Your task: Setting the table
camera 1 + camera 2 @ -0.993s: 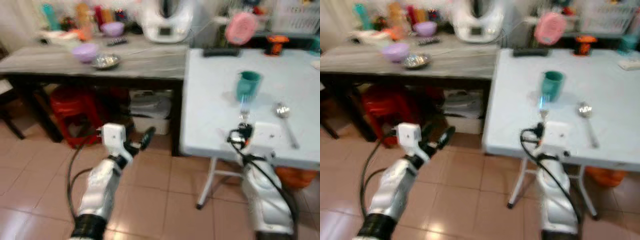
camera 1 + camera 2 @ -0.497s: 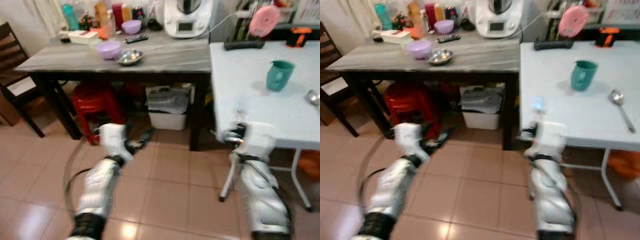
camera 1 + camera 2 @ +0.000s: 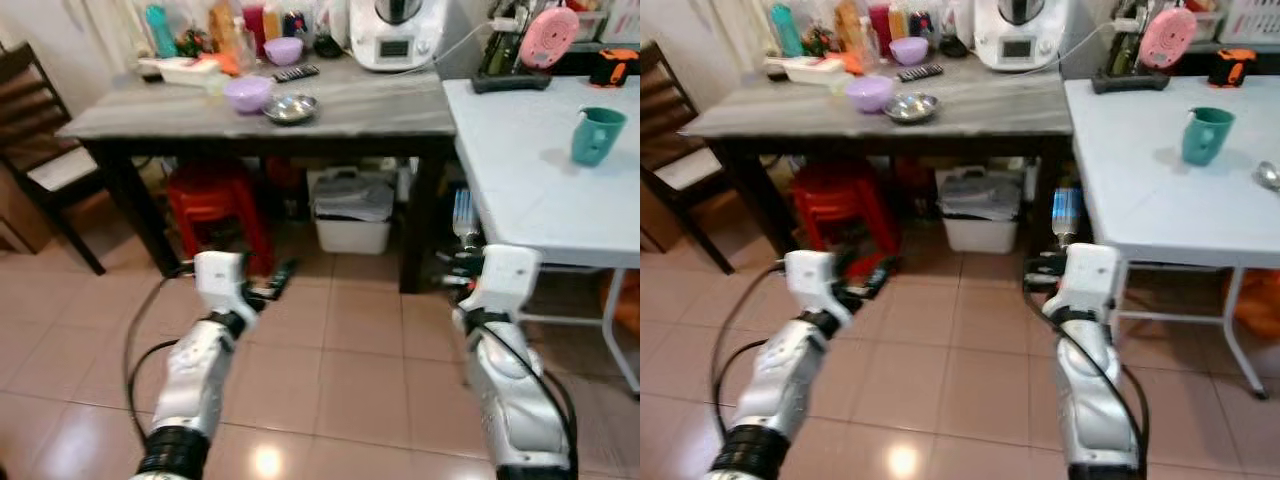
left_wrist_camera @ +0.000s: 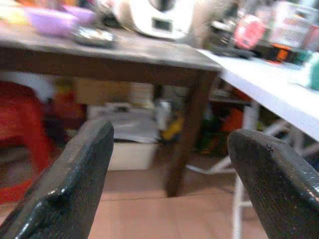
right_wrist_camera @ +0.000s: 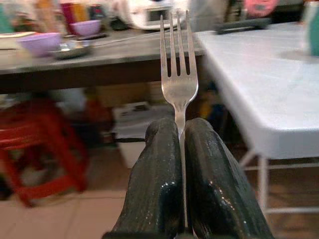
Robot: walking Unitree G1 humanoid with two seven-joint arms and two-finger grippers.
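A fork (image 5: 178,74) is being held pinched between the pressed-together fingers (image 5: 157,184) of the right claw (image 5: 180,132), tines pointing up and forward, off the near left edge of the white table (image 3: 520,170) and over the tiled floor (image 3: 340,370). Compared with a second ago, when the right claw was being carried over the white table close to the green cup (image 3: 597,135) and a spoon lying to its right, the whole view is now being shown turned leftward and drawn back: the white table is being pushed toward the right of the head views and the grey table (image 3: 330,105) to its left is being brought to the middle. This is being read as a turn of the robot and not a shift of the things. The left claw (image 4: 169,164) is being held low, left of the white table, its fingers spread wide and empty. The fork is not yet being laid down; since it is being carried away from the place setting, the step is judged unfinished, and the fork is still being carried leftward, away from the cup.
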